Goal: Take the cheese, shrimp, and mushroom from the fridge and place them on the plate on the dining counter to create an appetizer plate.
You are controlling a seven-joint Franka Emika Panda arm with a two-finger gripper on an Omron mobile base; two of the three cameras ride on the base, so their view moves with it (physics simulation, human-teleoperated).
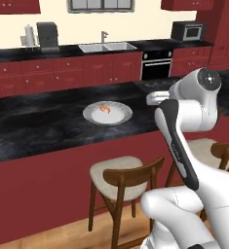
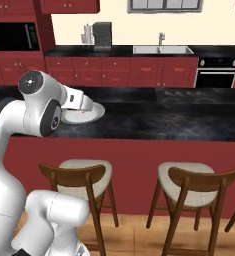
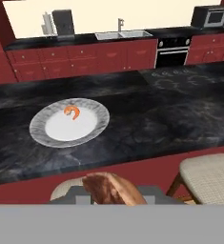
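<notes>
The robot is standing by the dining counter, the long one with the shiny black top and the red front. The round plate is sitting on that black top. The little orange shrimp is lying on the plate, just above its white middle. I cannot see the cheese on the plate.

In the hand view, a reddish-brown lump is sitting right at the bottom, at 6 o'clock. It looks like the mushroom. The gripper looks nearly shut around it, so I think it is holding the mushroom. The fingers are mostly hidden, so this is my best guess.

From the hand, the plate is lying at about 11 o'clock, out over the counter. Stools are standing under the counter edge, just below the hand.

I think the step right now is bringing the mushroom over to the plate. Next, the hand needs to reach forward and a bit left until it is hanging over the plate's white middle. It should go low, then open and let go gently, beside the shrimp and not on top of it.
</notes>
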